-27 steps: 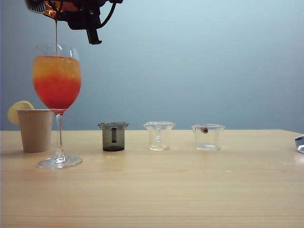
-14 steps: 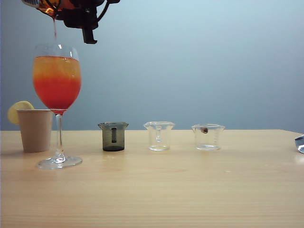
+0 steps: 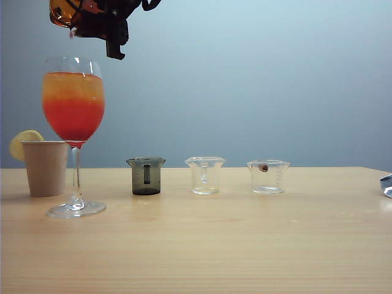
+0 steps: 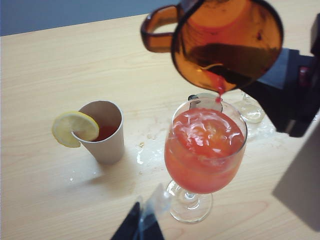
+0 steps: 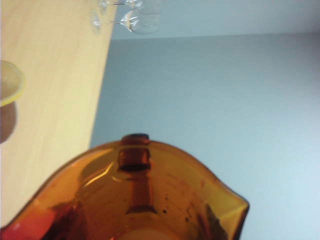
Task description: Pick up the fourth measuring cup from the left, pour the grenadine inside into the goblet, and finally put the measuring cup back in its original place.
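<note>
My right gripper (image 3: 92, 15) is shut on the red-orange measuring cup (image 3: 63, 12), held tilted above the goblet (image 3: 73, 104) at the top left of the exterior view. The left wrist view shows the measuring cup (image 4: 225, 40) with its spout over the goblet (image 4: 205, 145) and a last drip of grenadine (image 4: 219, 92) hanging from it. The goblet holds a yellow layer over a red one (image 3: 73, 119). In the right wrist view the measuring cup (image 5: 140, 200) hides the fingers. My left gripper (image 4: 145, 220) is held shut high above the table, holding nothing.
A tan paper cup (image 3: 45, 166) with a lemon slice (image 3: 24, 141) stands left of the goblet. To its right are a dark-grey cup (image 3: 146, 176) and two clear cups (image 3: 205, 174) (image 3: 267, 176). A shiny object (image 3: 387, 185) pokes in at the right edge.
The thin red stream into the goblet has thinned and stopped. The measuring cup has tipped back and shifted slightly right. The left gripper has stayed still.
</note>
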